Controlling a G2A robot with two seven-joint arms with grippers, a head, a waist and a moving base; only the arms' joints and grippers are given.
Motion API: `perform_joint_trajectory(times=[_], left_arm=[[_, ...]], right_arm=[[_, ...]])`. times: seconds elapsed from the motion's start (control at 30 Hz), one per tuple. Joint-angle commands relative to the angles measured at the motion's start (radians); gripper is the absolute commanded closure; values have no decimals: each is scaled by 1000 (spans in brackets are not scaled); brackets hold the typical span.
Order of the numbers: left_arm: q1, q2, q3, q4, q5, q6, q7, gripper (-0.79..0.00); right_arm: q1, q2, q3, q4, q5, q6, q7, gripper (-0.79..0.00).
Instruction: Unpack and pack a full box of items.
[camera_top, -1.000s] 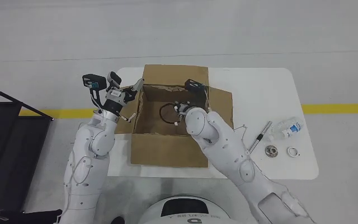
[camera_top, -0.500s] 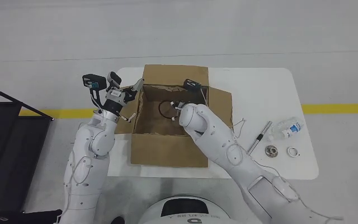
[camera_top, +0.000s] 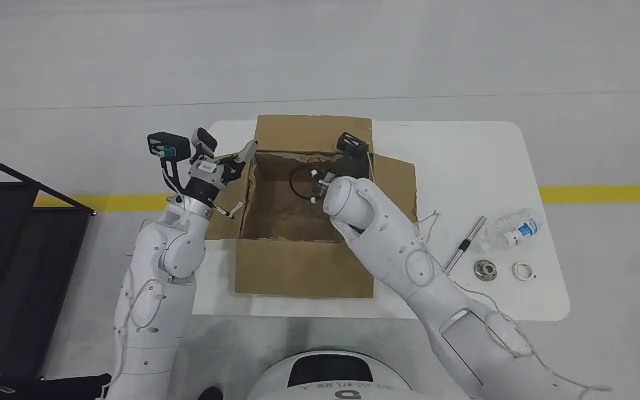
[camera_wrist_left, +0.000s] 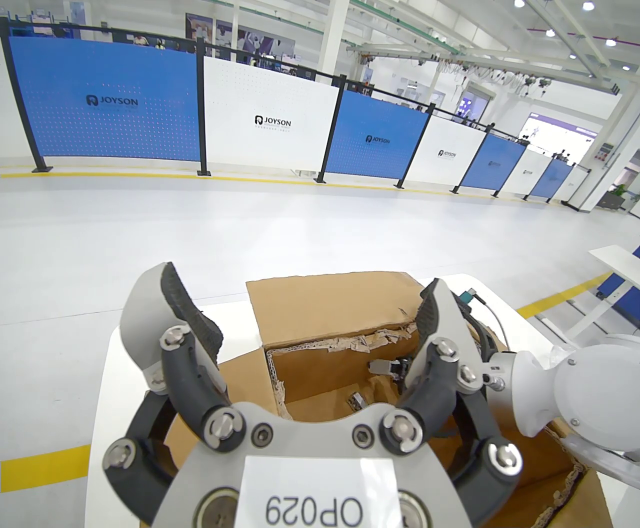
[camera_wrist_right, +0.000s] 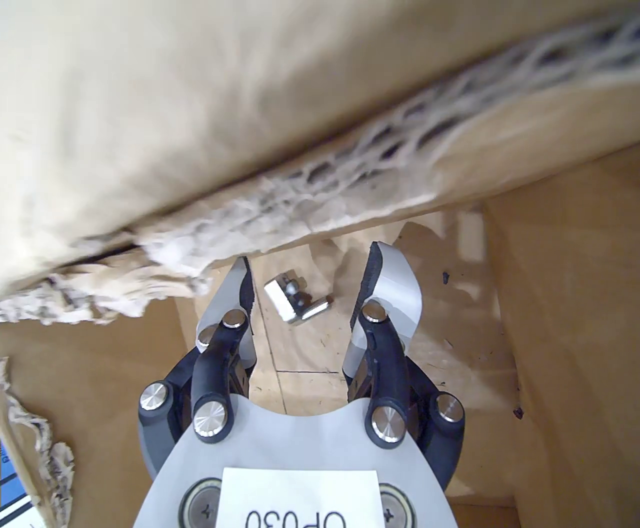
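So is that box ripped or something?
Yes. The box is torn along its far edge: ragged, frayed cardboard hangs there, with the wavy inner layer showing. The right claw is open inside the box, close to that tear, above a small metal part.

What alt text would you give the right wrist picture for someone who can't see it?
The right gripper, open, hangs inside a cardboard box above a small metal bracket that lies on the box floor, seen between its jaws. A torn cardboard edge crosses the view.
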Motion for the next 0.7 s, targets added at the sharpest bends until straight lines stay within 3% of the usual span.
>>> perform_joint_trajectory(times=[0.0, 0.17, 0.3, 0.4, 0.43, 0.6, 0.67], left_arm=[[0, 0, 0, 0, 0, 0, 0, -785], [0, 0, 0, 0, 0, 0, 0, -785], [0, 0, 0, 0, 0, 0, 0, -785], [0, 0, 0, 0, 0, 0, 0, -785], [0, 0, 0, 0, 0, 0, 0, -785], [0, 0, 0, 0, 0, 0, 0, -785], [0, 0, 0, 0, 0, 0, 0, -785]], right_arm=[[-36, 12, 27, -78, -13, -9, 11, -406], [-193, 66, 149, -373, -74, -76, 106, -409], [-355, 109, 306, -640, -43, -209, 215, -425], [-488, 130, 452, -829, 60, -347, 250, -551], [-528, 135, 501, -868, 98, -385, 251, -770], [-642, 147, 690, -981, 224, -441, 198, -785], [-667, 148, 734, -992, 243, -417, 140, -785]])
